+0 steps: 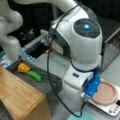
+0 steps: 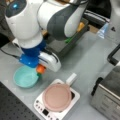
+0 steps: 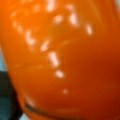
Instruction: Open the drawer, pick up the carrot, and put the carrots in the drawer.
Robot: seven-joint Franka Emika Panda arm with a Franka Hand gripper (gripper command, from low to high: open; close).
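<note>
While the wrist view is filled edge to edge with glossy orange, the carrot (image 2: 40, 69) shows in a front view clenched in the jaws of the gripper (image 2: 40, 70), just above the rim of one teal bowl (image 2: 25, 77) on the grey desk (image 2: 85, 62). One drawer (image 1: 53, 83) stands open, holding one yellow piece (image 1: 23, 67) and one green vegetable (image 1: 35, 75). One pink pan (image 2: 57, 97) sits on a white cooktop (image 2: 41, 107); a toaster oven (image 2: 108, 97) stands beside it.
</note>
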